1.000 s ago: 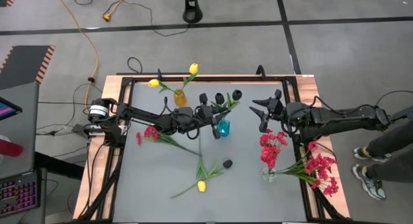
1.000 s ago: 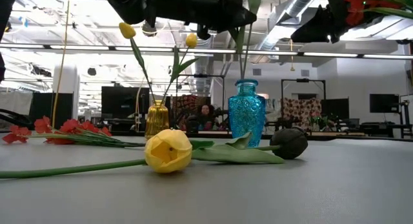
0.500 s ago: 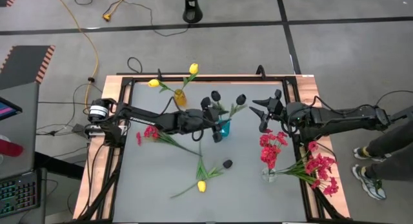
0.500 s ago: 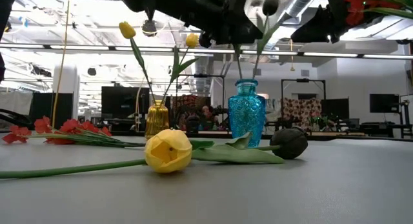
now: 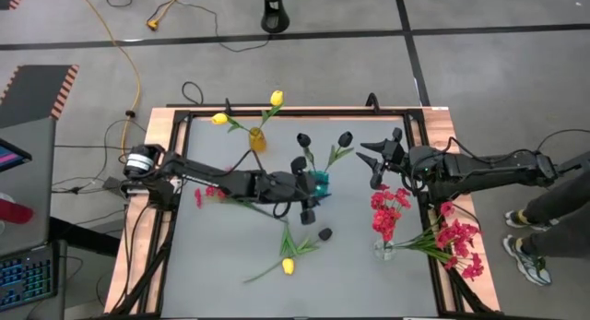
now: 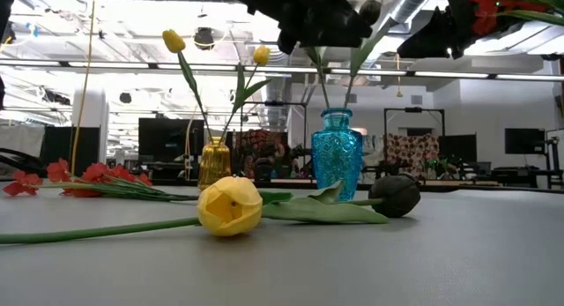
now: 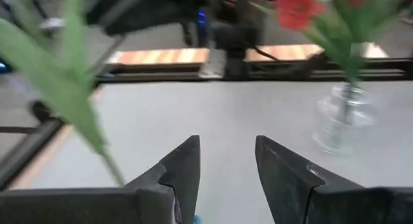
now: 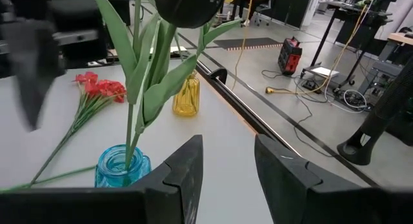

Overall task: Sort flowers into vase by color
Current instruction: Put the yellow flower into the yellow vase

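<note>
A blue vase (image 5: 319,180) holds black tulips (image 5: 345,139) on green stems (image 8: 139,88), which lean on its rim. A yellow vase (image 5: 257,140) holds two yellow tulips (image 5: 276,98). A clear vase (image 5: 383,247) at the right holds red blossoms (image 5: 388,207). One yellow tulip (image 6: 230,205), one black tulip (image 6: 395,195) and a red spray (image 5: 214,189) lie on the table. My left gripper (image 5: 311,207) hovers open just near of the blue vase, touching nothing. My right gripper (image 5: 376,160) waits open, right of that vase.
More red sprays (image 5: 458,247) lie over the table's right rail. A black frame (image 5: 277,111) runs around the grey table. My left arm (image 5: 230,182) stretches over the red spray. Bare table lies toward the near edge. A person's legs (image 5: 553,219) stand at the right.
My left gripper has come away from the black tulip stems above the blue vase and moved toward the near edge. The tulips, bunched together before, have fanned apart and now lean in the vase on their own.
</note>
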Controlling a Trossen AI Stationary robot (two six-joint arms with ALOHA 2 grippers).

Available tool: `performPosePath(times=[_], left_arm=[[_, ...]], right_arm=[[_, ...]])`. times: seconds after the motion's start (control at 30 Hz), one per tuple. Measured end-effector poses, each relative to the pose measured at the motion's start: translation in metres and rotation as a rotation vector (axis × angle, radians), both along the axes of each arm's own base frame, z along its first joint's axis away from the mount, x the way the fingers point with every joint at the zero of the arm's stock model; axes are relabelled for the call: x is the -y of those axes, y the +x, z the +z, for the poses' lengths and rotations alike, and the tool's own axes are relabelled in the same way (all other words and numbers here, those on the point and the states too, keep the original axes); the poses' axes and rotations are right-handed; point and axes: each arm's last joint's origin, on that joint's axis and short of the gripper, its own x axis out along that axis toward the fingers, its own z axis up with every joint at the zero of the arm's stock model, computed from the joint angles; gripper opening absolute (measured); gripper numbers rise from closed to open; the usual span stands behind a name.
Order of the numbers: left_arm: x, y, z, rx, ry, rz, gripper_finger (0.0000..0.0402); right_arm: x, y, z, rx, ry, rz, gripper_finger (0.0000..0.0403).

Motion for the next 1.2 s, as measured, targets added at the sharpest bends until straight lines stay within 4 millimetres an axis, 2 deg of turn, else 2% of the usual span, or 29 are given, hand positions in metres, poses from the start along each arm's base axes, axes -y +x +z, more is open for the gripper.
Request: performPosePath(times=[0.23,0.43,0.57,0.77,0.87,1.0,1.2], left_arm=[[0.026,-0.007,-0.011,-0.113,-0.130,-0.117,0.0137],[0.043,-0.020,-0.027,-0.314,-0.147,-0.200,0.0137],[0.046,-0.031,-0.038,-0.477,-0.076,-0.243,0.0137],[0.044,-0.044,-0.048,-0.658,0.135,-0.375,0.0137],[0.044,-0.046,-0.051,-0.679,0.221,-0.453,0.0137],[0.045,-0.050,-0.058,-0.696,0.226,-0.579,0.0137],[0.045,-0.052,-0.062,-0.703,0.253,-0.630,0.0137]], right_arm=[[0.000,0.000,0.000,0.000,0.000,0.000,0.0166],[0.000,0.000,-0.001,-0.008,0.000,0.000,0.0166],[0.000,-0.001,-0.003,-0.034,0.001,0.000,0.0166],[0.000,-0.002,-0.007,-0.076,0.007,-0.002,0.0166],[0.000,-0.002,-0.008,-0.082,0.007,-0.002,0.0166],[0.000,-0.002,-0.008,-0.086,0.007,-0.002,0.0166],[0.000,-0.002,-0.008,-0.089,0.007,-0.002,0.0166]])
